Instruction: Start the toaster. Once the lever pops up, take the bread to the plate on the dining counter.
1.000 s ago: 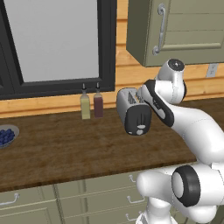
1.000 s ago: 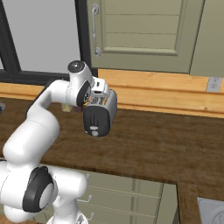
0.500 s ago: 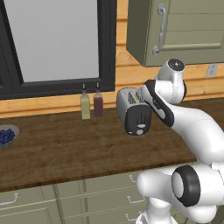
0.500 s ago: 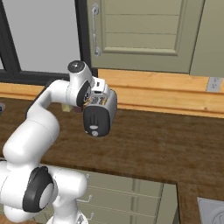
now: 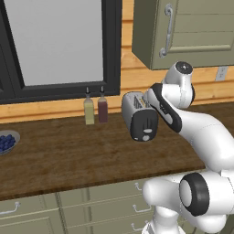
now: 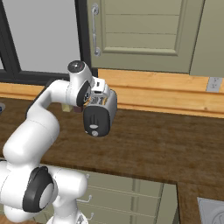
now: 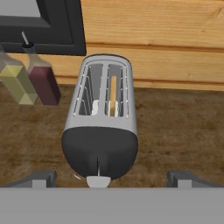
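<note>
The silver-grey toaster (image 7: 104, 122) stands on the wood worktop with its black end panel facing me, and shows too in the base views (image 5: 139, 117) (image 6: 100, 114). The pale lever (image 7: 98, 180) sits low on that panel. A thin slice of bread (image 7: 113, 94) stands in the right slot. My gripper (image 7: 111, 179) is open, hovering above the toaster's near end with one fingertip (image 7: 41, 178) on each side, touching nothing. The plate and the dining counter are out of view.
Two bottles, one yellowish (image 5: 89, 110) and one dark red (image 5: 103, 108), stand left of the toaster against the wall. A grey bowl of blue berries (image 5: 6, 141) sits at the far left. Wall cabinets (image 5: 183, 32) hang overhead. A hob corner (image 6: 212, 212) shows at the lower right.
</note>
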You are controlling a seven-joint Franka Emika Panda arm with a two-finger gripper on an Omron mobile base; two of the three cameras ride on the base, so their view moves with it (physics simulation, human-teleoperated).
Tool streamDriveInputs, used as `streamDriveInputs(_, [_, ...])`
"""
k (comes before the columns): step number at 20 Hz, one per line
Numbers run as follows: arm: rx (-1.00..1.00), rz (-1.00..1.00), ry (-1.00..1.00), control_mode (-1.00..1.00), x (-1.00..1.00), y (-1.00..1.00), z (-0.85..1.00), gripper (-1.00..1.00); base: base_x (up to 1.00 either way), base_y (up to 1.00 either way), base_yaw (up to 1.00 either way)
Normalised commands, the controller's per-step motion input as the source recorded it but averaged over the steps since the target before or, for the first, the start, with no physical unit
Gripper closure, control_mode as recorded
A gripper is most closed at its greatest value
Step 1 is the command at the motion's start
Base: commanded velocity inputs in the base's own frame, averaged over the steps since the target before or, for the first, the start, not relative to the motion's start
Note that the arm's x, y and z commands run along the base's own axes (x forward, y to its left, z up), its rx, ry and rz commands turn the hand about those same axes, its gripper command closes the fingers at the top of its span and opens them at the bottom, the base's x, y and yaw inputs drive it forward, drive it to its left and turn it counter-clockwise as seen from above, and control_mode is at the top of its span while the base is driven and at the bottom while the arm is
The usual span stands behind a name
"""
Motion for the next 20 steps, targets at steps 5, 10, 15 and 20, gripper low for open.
streamDriveInputs(5, [0.00, 0.00, 0.00, -1.00, 0.00, 0.00, 0.00, -1.00, 0.00, 0.00, 0.00])
streamDriveInputs(10, [0.00, 0.00, 0.00, -1.00, 0.00, 0.00, 0.00, -1.00, 0.00, 0.00, 0.00])
streamDriveInputs(15, [0.00, 0.00, 0.00, -1.00, 0.00, 0.00, 0.00, -1.00, 0.00, 0.00, 0.00])
streamDriveInputs(20, [0.00, 0.00, 0.00, -1.00, 0.00, 0.00, 0.00, -1.00, 0.00, 0.00, 0.00])
